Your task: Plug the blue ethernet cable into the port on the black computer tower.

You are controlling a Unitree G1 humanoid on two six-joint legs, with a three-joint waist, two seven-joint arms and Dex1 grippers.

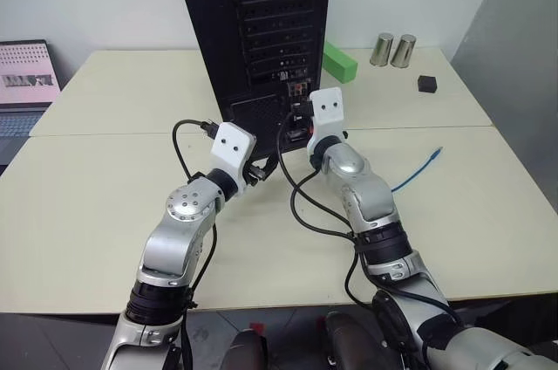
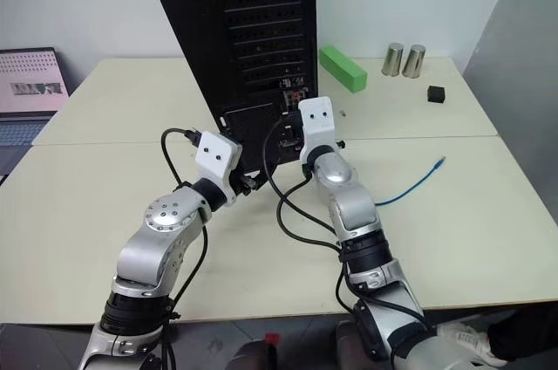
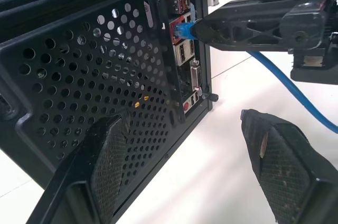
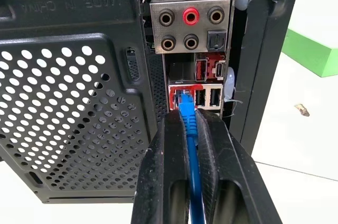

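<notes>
Biggest risk right now: the plug goes in crooked and jams on the rim of the port [image 4: 182, 96], since the right gripper [image 4: 189, 121] pinches the blue ethernet cable [image 4: 191, 150] just behind its tip. Those jaws are clenched on the cord, plug at the socket on the black computer tower [image 4: 79, 102]. Left gripper [image 3: 185, 155] hangs beside it, jaws spread wide, holding nothing.

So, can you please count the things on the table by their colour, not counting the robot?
Black: 2, the black computer tower and a small cube.
Green: 1, a block.
Silver: 2, metal cups.
Blue: 1, the blue ethernet cable.
Total: 6.
</notes>
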